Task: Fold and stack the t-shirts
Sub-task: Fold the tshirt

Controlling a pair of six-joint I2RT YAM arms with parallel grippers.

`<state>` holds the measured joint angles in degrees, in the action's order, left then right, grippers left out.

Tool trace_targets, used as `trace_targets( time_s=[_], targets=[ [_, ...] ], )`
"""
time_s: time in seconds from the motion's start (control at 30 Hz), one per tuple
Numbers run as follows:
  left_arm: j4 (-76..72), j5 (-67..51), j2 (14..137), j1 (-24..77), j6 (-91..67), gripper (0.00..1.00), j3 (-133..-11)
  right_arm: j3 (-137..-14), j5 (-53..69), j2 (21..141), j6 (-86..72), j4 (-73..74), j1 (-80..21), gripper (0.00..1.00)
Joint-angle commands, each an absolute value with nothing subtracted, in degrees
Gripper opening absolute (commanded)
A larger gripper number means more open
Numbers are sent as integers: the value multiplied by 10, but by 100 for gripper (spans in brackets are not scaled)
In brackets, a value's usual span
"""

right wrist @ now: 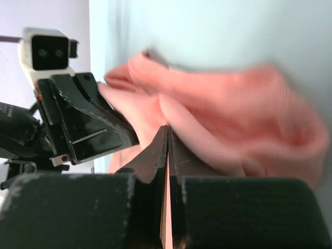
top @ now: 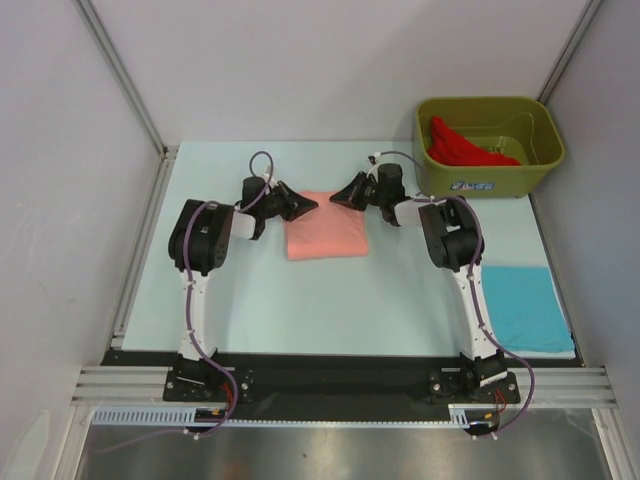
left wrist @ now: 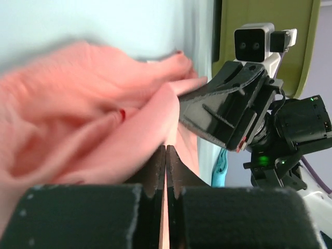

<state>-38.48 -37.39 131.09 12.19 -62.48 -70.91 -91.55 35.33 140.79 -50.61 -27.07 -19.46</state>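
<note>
Position of my left gripper: at the far edge of the salmon-pink t-shirt, towards its left corner. Its jaws are pressed together with a thin strip of pink fabric caught between them, confirmed in the left wrist view, where the cloth bunches up just beyond the fingertips. The shirt itself lies as a folded, roughly rectangular pad in the middle of the pale table, between my two arms. My right gripper meets the same far edge a little to the right, tip pointing towards the left one, the two close but not touching. Its jaws are likewise closed tight on a sliver of pink fabric, visible in the right wrist view. Further right, at the table's far right corner, stands an olive-green tub with the red t-shirt crumpled inside against its left wall. Nearer, at the table's right edge beside my right arm, the turquoise t-shirt lies flat and folded.
</note>
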Motion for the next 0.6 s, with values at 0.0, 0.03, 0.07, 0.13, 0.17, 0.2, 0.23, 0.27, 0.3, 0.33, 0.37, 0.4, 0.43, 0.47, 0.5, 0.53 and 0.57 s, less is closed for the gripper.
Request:
trace_targets(
  time_s=[0.0, 0.03, 0.07, 0.13, 0.17, 0.2, 0.23, 0.27, 0.3, 0.33, 0.37, 0.4, 0.43, 0.47, 0.5, 0.53, 0.57],
  targets=[
    [-406, -381, 1321, 116, -621, 0, -758, -975, 323, 1442, -526, -298, -192, 0],
    [-395, -382, 1324, 116, -618, 0, -762, -989, 314, 1448, -531, -294, -189, 0],
    [-388, -381, 1326, 115, -608, 0, -766, -997, 305, 1456, -539, -290, -187, 0],
    [-377, -379, 1333, 113, -602, 0, -779, -1013, 281, 1465, -546, -274, -185, 0],
    [-366, -372, 1335, 110, -602, 0, -785, -1030, 254, 1473, -547, -254, -183, 0],
    [-359, -367, 1339, 106, -603, 0, -788, -1037, 247, 1477, -548, -234, -183, 0],
    [-344, -361, 1341, 101, -604, 0, -792, -1043, 238, 1480, -548, -225, -183, 0],
    [-336, -355, 1343, 97, -606, 0, -799, -1059, 218, 1487, -548, -209, -182, 0],
    [-326, -346, 1349, 89, -606, 1, -805, -1066, 216, 1491, -545, -182, -181, 0],
    [-290, -336, 1351, 85, -599, 0, -811, -1070, 217, 1497, -545, -178, -180, 0],
    [-270, -329, 1354, 81, -593, 0, -826, -1073, 213, 1501, -547, -168, -179, 0],
    [-248, -320, 1359, 77, -588, 0, -837, -1073, 208, 1503, -547, -159, -179, 0],
    [-210, -320, 1374, 70, -580, 0, -849, -1073, 205, 1505, -547, -151, -176, 0],
    [-194, -320, 1381, 66, -578, 0, -870, -1071, 200, 1505, -547, -142, -173, 0],
    [-179, -320, 1386, 63, -577, 0, -878, -1068, 199, 1507, -548, -139, -171, 0],
    [-165, -321, 1396, 59, -576, 0, -884, -1068, 198, 1509, -548, -137, -169, 0],
    [-157, -322, 1399, 57, -574, 0, -895, -1070, 200, 1512, -548, -134, -167, 0]
  ],
)
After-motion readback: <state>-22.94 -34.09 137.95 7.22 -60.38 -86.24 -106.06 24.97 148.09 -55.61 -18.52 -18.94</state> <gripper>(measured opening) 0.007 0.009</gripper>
